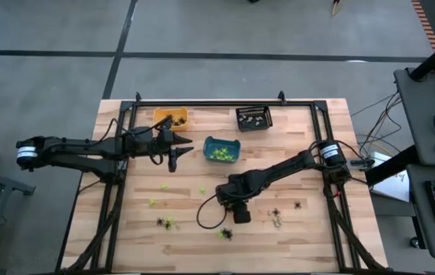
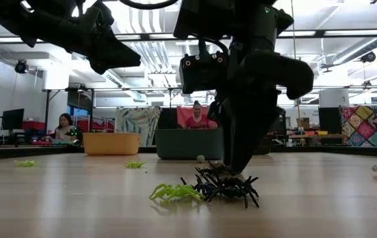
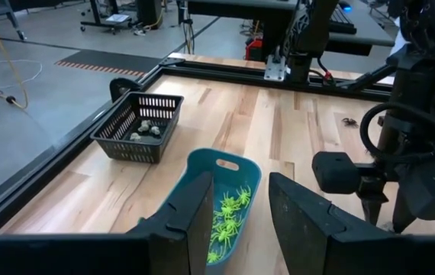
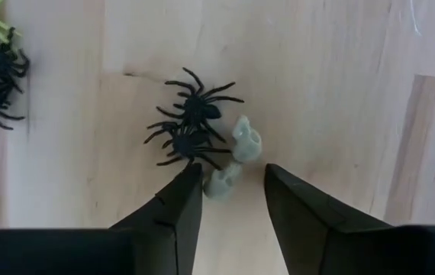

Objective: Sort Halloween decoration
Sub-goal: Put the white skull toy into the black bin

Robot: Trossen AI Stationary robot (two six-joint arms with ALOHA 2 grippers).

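Note:
The Halloween decoration is small plastic spiders and pale trinkets strewn over the wooden table. My right gripper (image 4: 231, 183) points down near the table's middle front, open. A pale grey-white trinket (image 4: 222, 182) lies on the wood between its fingertips, beside a second pale one (image 4: 246, 142) and two black spiders (image 4: 191, 122). My left gripper (image 3: 239, 218) hangs open and holding nothing to the left of the teal bin (image 3: 202, 164), which holds lime green spiders (image 3: 229, 218). My right gripper comes from above with one fingertip (image 4: 191, 183) close against the pale trinket's side (image 4: 211, 186). I cannot tell whether it touches. The trinket lies flat on the table.
An orange bin (image 1: 170, 118) and a black basket (image 1: 253, 118) with pale trinkets stand along the far edge. Loose green spiders (image 1: 153, 202) and black spiders (image 1: 164, 223) lie at the front left, and more black ones (image 1: 277, 213) to the right. A green and black cluster (image 2: 202, 190) lies nearest the front.

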